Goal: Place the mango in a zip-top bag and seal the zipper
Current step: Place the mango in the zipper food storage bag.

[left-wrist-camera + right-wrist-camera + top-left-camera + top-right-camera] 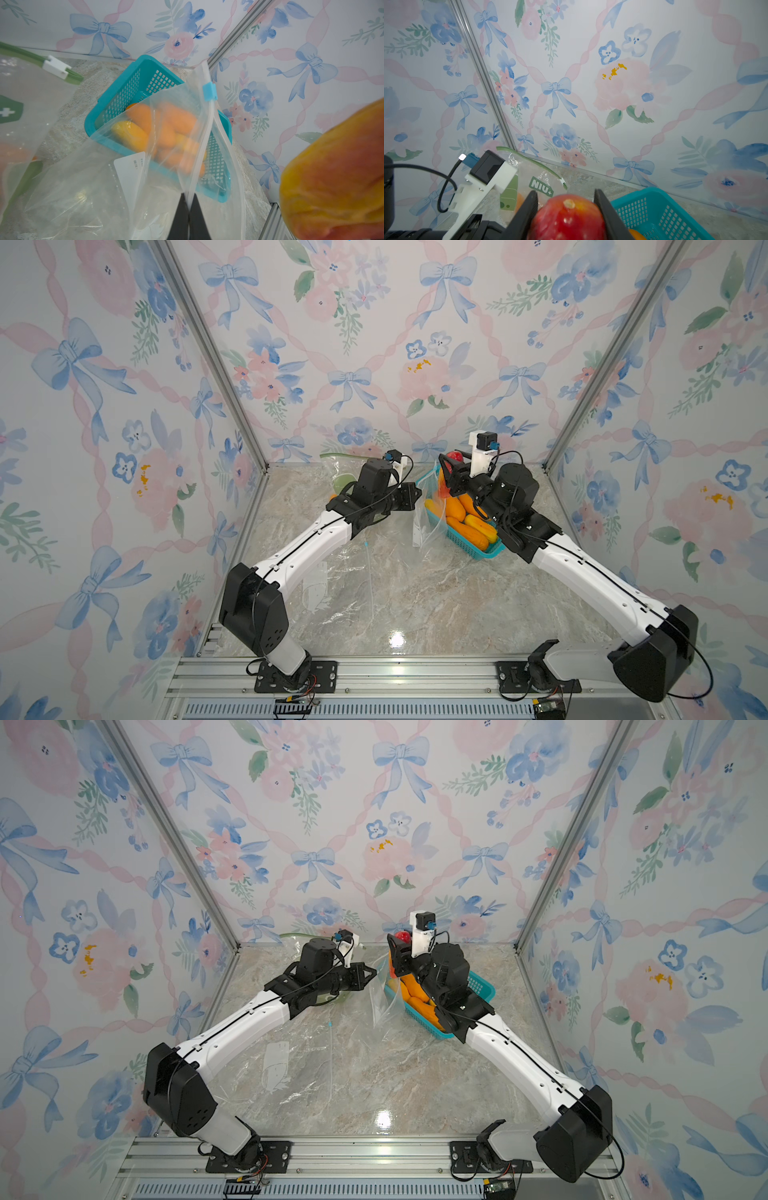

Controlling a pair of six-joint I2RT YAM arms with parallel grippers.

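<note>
Left claw (188, 202) is pinched tight on the top edge of the clear zip-top bag (83, 187), holding it up just left of the teal basket (128, 83). Above the basket's far end, right claw (565, 194) grips the red-orange mango (569, 218), jaws part-spread around it.

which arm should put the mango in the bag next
Right. The right gripper clamps the mango, raised close to the clear bag. The left gripper is shut on the bag's edge, holding it up, so it is occupied.
</note>
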